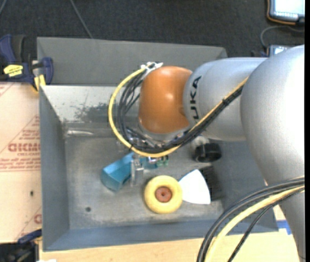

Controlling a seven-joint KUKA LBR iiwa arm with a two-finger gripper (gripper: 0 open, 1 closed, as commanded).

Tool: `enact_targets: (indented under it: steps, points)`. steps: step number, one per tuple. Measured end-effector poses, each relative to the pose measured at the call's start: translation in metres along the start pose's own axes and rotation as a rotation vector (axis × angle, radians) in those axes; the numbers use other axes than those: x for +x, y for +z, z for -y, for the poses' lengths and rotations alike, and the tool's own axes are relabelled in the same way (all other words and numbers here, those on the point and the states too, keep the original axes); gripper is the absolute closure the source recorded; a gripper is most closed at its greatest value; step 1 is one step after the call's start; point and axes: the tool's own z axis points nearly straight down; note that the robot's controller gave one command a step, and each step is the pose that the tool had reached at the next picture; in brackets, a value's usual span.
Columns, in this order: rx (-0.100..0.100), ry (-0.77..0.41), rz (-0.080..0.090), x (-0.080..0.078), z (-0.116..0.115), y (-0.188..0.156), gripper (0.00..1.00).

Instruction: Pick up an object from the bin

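Tool (139,165) low in bin (57,146), under orange wrist cover; open or closed, I cannot tell. Blue block (115,174) just view-left of tool. Yellow ring (163,194) near, below-right; white wedge (196,187) beyond it.

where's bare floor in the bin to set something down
Bare floor runs along the left wall of the bin, from back to front, left of the blue block. Crowded at centre and right: the gripper by the block, a yellow ring, a white wedge, a black piece.
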Motion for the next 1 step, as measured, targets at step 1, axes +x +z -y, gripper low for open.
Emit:
enact_targets:
  steps: [1]
  points:
    - [-0.002, -0.260, -0.010, -0.0061, -0.0027, 0.0339, 1.00]
